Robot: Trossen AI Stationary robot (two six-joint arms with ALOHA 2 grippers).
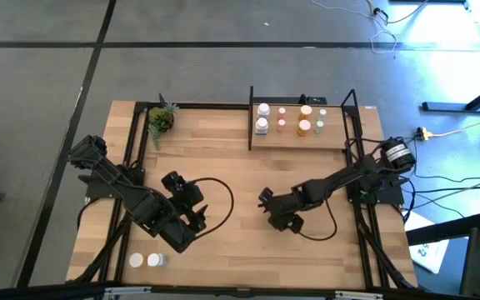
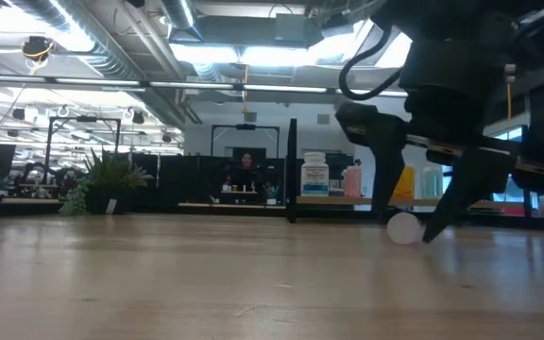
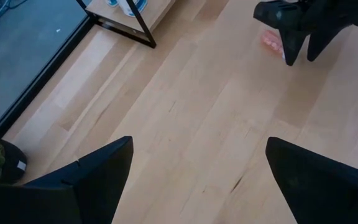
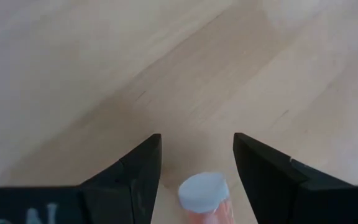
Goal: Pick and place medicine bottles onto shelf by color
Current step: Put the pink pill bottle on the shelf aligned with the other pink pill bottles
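Right wrist view: right tool point(image 4: 194, 163) unclenched astride pink bottle point(image 4: 205, 196); left tool point(image 3: 194, 171) unclenched.

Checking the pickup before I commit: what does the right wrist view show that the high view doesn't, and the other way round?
Only the right wrist view: a pinkish bottle with a white cap lying between the right gripper's open fingers, apparently not yet clamped.

Only the high view: the shelf already holding several bottles, two white bottles at the near left edge, the plant, and the left gripper hovering open.

Both: the right gripper low over the bare wooden tabletop.
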